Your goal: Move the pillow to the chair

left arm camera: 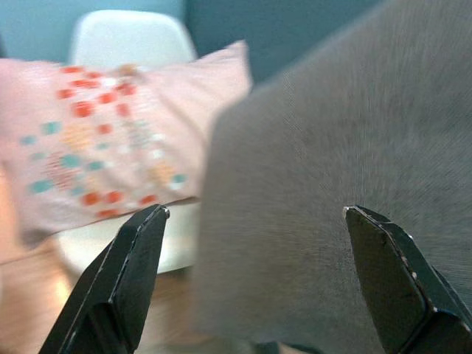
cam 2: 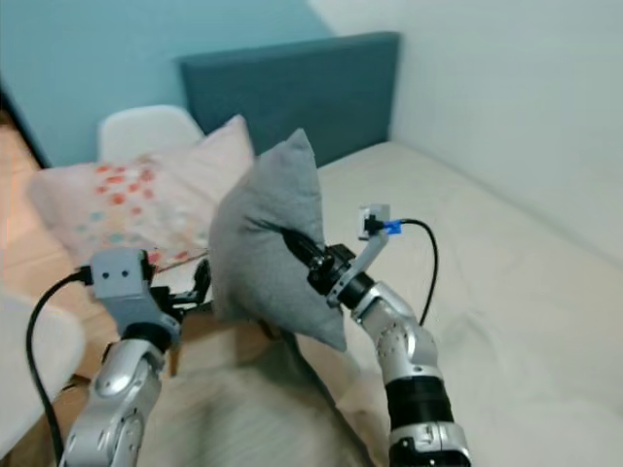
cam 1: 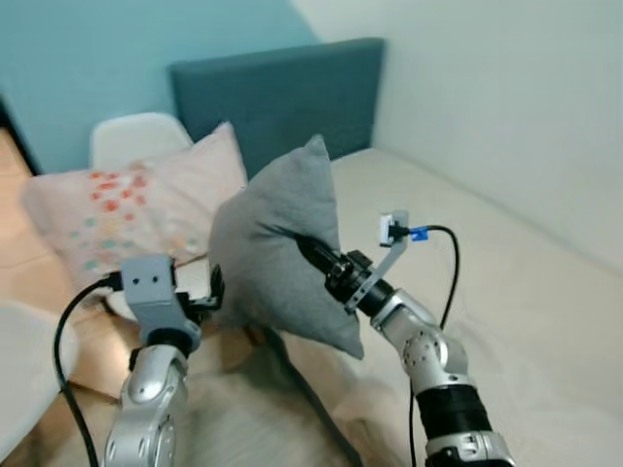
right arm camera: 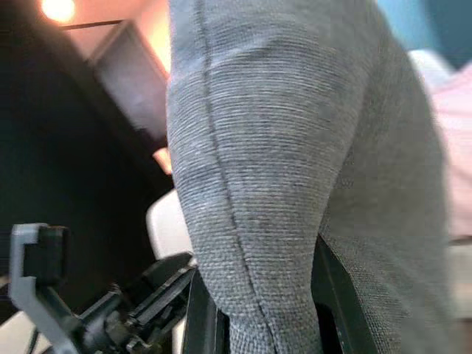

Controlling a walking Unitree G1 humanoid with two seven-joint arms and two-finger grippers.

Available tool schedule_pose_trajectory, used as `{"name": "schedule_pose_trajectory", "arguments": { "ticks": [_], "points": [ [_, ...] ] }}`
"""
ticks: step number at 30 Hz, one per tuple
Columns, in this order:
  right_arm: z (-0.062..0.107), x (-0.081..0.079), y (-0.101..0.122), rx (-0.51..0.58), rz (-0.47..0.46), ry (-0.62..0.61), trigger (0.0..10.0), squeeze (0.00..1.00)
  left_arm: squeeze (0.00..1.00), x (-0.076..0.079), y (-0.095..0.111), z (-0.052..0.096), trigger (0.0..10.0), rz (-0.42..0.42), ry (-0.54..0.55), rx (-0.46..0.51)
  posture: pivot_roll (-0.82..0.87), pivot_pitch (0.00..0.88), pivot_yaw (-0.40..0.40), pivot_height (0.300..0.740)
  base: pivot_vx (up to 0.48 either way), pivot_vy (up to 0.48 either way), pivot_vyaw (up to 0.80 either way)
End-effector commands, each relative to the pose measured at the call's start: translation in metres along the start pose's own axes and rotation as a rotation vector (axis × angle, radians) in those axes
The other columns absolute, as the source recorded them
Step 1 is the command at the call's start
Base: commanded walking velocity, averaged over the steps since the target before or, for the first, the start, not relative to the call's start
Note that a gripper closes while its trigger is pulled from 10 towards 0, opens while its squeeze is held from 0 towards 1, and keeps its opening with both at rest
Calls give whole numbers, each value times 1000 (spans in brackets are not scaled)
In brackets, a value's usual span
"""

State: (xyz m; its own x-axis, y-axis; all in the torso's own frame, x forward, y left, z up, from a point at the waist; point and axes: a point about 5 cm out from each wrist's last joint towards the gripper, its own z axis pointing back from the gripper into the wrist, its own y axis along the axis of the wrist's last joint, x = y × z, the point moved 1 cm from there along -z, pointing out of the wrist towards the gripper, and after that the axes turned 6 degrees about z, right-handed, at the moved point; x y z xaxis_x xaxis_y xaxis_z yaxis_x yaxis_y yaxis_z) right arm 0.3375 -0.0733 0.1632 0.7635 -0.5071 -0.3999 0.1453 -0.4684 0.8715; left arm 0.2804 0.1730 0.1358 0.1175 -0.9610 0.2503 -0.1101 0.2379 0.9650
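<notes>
Fabric of the grey pillow (cam 1: 277, 243) bunches in the clenched right pincer (cam 1: 310, 249), lifted above the bed (cam 1: 506, 292). Just left, the left pincer (left arm camera: 254, 276) gapes at its side. Beyond: patterned pillow (cam 1: 127, 209) on white chair (cam 1: 136, 136).

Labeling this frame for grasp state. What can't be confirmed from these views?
- Right pincer fingertips: buried in the fold of the grey pillow, eye views.
- Left pincer contact with the pillow: blurred in the left wrist view, hidden behind the wrist in the eye views.
- White chair seat: mostly covered by the patterned pillow.
- Room behind the pillow: dark in the right wrist view.
</notes>
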Motion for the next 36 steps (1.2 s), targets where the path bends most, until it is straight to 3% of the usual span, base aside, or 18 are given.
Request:
{"name": "schedule_pose_trajectory", "arguments": {
  "ticks": [1, 5, 13, 36],
  "points": [
    [-7, -5, 13, 59, 48, 49, 10000, 0, 0, 4, -2, -4, 10000, 27, -11, -7, 97, 0, -36, 740, 0, 0, 756],
    [-7, -2, 13, 60, 51, 32, 10000, 0, 0, 5, -5, -6, 10000, 28, -25, -26, 110, 0, -42, 740, 0, 0, 756],
    [3, 16, 15, 62, 103, -126, 10000, 0, 0, 8, -10, -10, 10000, 38, -60, -58, 107, 0, -41, 740, 0, 0, 753],
    [-2, 15, 15, 61, 106, -96, 10000, 0, 0, 12, -5, -11, 10000, 48, -99, -16, 101, 0, -49, 740, 0, 0, 731]
  ]
}}
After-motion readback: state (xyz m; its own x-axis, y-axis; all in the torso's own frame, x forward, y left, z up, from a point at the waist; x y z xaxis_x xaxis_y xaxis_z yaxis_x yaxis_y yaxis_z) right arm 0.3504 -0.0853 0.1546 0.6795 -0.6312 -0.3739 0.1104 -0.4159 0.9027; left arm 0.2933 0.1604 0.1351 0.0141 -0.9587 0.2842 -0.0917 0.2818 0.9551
